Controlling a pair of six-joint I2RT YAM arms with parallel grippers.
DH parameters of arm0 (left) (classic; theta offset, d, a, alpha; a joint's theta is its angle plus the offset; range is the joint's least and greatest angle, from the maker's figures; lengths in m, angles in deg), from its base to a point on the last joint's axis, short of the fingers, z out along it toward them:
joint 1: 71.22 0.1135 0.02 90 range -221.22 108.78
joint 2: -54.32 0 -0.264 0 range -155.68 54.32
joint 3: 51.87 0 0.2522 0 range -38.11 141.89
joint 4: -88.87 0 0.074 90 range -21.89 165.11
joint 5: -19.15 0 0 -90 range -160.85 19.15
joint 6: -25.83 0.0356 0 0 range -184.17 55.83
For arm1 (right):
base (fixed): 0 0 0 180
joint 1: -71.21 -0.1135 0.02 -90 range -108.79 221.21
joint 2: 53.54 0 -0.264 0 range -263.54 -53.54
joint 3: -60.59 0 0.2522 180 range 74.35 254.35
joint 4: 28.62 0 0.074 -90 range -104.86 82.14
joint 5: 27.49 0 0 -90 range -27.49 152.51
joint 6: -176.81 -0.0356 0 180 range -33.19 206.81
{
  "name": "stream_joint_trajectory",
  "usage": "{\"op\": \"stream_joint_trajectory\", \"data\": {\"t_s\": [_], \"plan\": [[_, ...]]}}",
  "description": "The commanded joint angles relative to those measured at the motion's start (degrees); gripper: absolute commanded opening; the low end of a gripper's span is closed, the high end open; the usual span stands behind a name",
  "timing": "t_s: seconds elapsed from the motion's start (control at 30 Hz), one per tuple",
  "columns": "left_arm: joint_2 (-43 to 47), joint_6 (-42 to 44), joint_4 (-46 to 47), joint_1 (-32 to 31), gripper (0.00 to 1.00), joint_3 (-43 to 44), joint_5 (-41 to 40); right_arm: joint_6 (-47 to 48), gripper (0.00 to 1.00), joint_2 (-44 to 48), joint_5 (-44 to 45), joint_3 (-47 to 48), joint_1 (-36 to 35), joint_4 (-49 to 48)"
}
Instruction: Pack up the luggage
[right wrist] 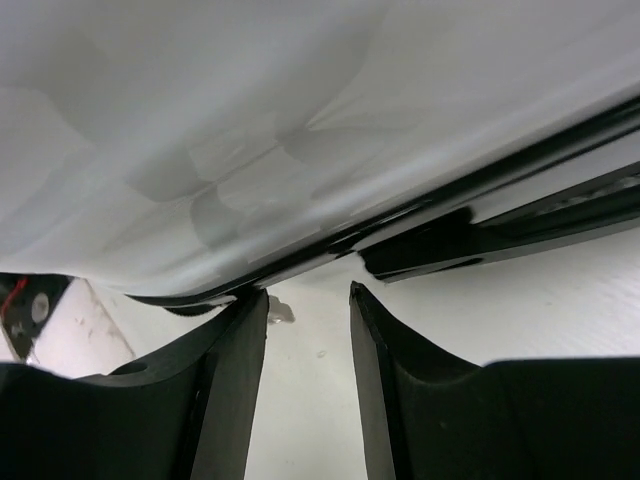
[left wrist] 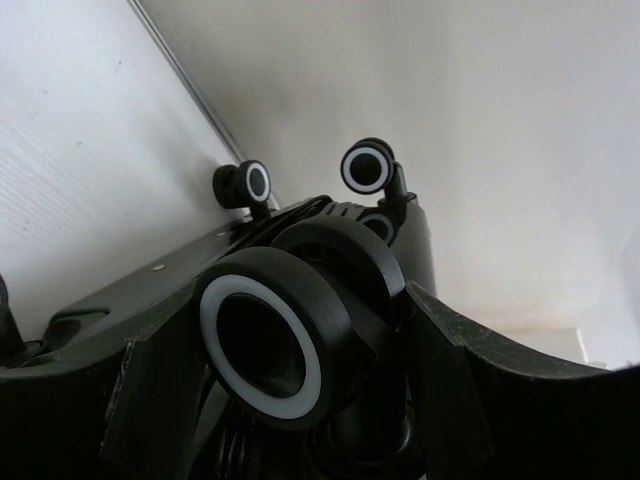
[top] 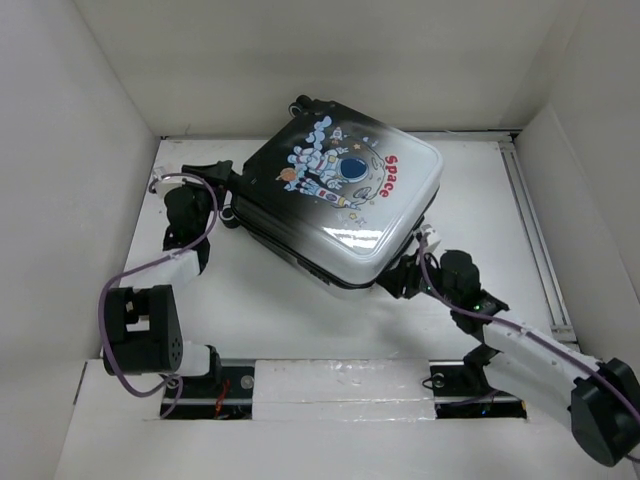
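Flanking luggage [top: 340,195] wheel [left wrist: 270,340], left fingers [left wrist: 455,390]; right fingers [right wrist: 225,400] at its rim.

The luggage [top: 340,195] lies flat and skewed, astronaut-print shell up, wheels toward far left.

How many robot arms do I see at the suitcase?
2. The left arm meets the luggage at its left corner; the right arm reaches its near right edge. None seems hidden.

Overhead and wrist close-ups on luggage [top: 340,200]
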Motion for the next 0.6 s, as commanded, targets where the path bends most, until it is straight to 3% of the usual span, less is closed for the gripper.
{"op": "stream_joint_trajectory", "data": {"t_s": [0.0, 0.27, 0.57], "plan": [[1.21, 3.56, 4.20, -0.34, 0.00, 4.97, 0.67, 1.05, 0.45, -2.31, 0.76, 2.34, -4.16, -7.20], [-6.53, 1.98, 4.91, 1.95, 0.00, 8.23, 4.18, 2.72, 0.45, -4.78, 3.23, 3.22, -8.55, -8.26], [-8.82, 1.37, 5.61, 2.66, 0.00, 8.76, 5.33, 2.20, 0.47, -4.70, 6.73, 3.22, -12.95, -7.74]]}}
